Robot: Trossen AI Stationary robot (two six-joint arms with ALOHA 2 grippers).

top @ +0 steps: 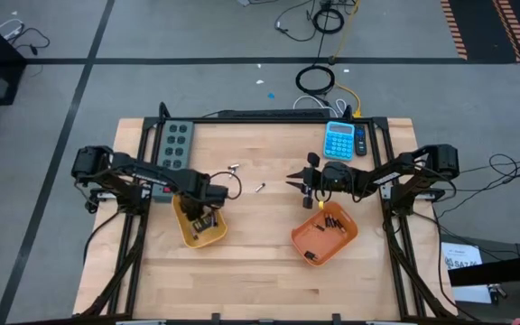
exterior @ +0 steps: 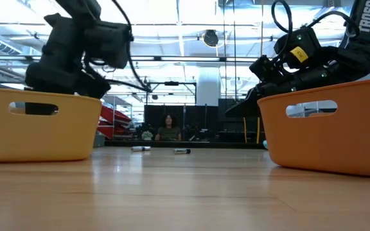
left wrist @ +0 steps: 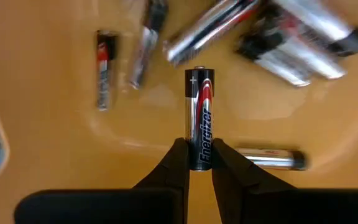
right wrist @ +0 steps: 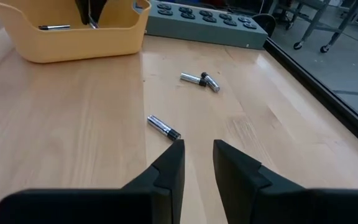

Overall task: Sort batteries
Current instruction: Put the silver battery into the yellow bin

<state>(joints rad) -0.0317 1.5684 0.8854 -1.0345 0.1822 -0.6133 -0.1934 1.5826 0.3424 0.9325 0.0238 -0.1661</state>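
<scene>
My left gripper (top: 206,217) is over the yellow tray (top: 188,236), shut on a silver-and-black battery (left wrist: 199,118). Several more batteries (left wrist: 278,43) lie on the tray's floor. My right gripper (right wrist: 197,152) is open and empty, low over the table just left of the orange tray (top: 325,236), which holds several dark batteries (top: 332,223). One loose battery (right wrist: 164,127) lies on the wood just ahead of its fingers. Two more batteries (right wrist: 201,79) lie touching each other farther off. My left gripper pinches the battery's flat end (left wrist: 199,158) between its two fingertips. The battery sticks out past the fingertips along their line, its plus end (left wrist: 199,71) pointing away over the tray floor. The fingers come from above, into the tray. Whether the battery touches the floor, I cannot tell.
A grey power strip (top: 175,143) lies at the far left and a blue calculator (top: 338,140) at the far right. Bare wood lies between the two trays. In the low view a person (exterior: 169,128) sits beyond the table.
</scene>
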